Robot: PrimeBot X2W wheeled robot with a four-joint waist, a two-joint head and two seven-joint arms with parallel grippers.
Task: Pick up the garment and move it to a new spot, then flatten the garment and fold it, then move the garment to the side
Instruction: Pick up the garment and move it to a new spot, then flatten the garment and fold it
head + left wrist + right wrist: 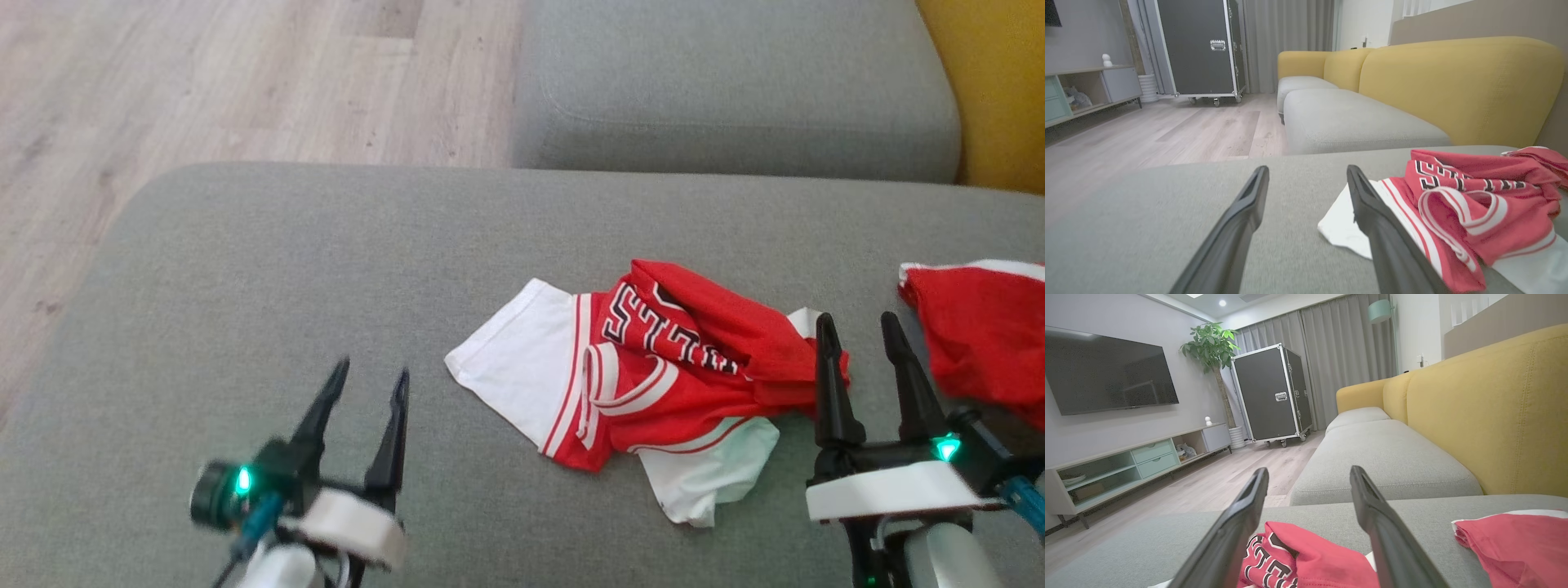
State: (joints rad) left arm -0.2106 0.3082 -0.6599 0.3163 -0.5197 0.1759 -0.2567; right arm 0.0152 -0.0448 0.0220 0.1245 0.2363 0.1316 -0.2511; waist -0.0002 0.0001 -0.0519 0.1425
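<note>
A red and white garment [645,376] with black lettering lies crumpled on the grey sofa cushion [326,269], right of centre. In the left wrist view the garment [1453,200] sits just right of the right finger. My left gripper [371,380] is open and empty, low over the cushion to the garment's left. Over the garment's right edge my right gripper [857,327] stands open, holding nothing. The right wrist view looks out across the sofa, with the garment [1298,559] at the bottom edge between and below the fingers.
A second red cloth [980,327] lies at the cushion's right edge. Another grey seat cushion [735,82] lies beyond, with a yellow backrest [988,82] at the right. Wooden floor [204,82] lies to the left past the cushion's rounded edge.
</note>
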